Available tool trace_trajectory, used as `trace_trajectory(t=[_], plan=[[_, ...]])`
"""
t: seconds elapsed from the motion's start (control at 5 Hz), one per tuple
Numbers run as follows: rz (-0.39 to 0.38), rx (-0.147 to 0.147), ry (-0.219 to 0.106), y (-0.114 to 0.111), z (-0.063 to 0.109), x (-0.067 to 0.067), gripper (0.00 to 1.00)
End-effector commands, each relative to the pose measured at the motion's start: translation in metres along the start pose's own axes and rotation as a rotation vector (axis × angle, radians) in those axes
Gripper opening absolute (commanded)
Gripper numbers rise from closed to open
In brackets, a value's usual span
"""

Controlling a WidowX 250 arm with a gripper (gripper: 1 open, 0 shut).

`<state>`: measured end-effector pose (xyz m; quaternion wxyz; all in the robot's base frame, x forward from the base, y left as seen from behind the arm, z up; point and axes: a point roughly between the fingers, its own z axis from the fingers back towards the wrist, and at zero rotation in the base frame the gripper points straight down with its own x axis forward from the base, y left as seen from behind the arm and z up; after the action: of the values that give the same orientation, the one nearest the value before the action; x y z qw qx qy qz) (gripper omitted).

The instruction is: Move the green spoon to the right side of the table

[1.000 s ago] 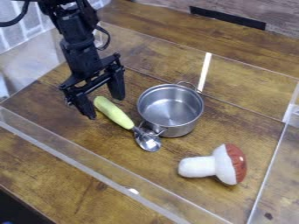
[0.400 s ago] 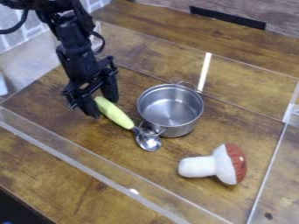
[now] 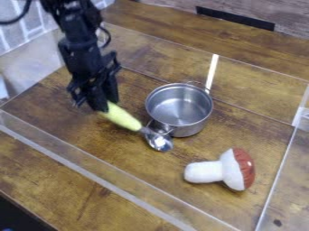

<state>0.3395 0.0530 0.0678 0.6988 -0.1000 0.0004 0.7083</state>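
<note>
- The gripper is clamping the upper end of the green spoon handle — so it can carry it.
- The spoon is hanging tilted just left of the steel pot, its bowl near the table.

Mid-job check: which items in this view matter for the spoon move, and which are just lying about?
Belongs to the job:
- green spoon, handle end at the end effector
- table, right side is the destination

Just lying about:
- steel pot, beside the spoon's bowl
- toy mushroom, front right
</note>
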Motion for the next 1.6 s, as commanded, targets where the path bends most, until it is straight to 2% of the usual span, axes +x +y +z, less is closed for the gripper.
trace_trajectory(t=[0.0, 0.2, 0.4, 0.6, 0.8, 1.0, 1.4], plan=[[-0.059, -0.064, -0.008, -0.022, 0.047, -0.035, 0.0], [-0.162, -0.068, 0.013, -0.04, 0.064, -0.076, 0.0], [-0.246, -0.059, 0.052, -0.046, 0.064, -0.111, 0.0], [-0.321, -0.057, 0.074, -0.051, 0.061, -0.14, 0.0], [-0.385, -0.058, 0.081, -0.066, 0.042, -0.156, 0.0], [-0.408, -0.061, 0.073, -0.068, 0.032, -0.168, 0.0], [-0.44, -0.048, 0.086, -0.075, 0.003, -0.185, 0.0]])
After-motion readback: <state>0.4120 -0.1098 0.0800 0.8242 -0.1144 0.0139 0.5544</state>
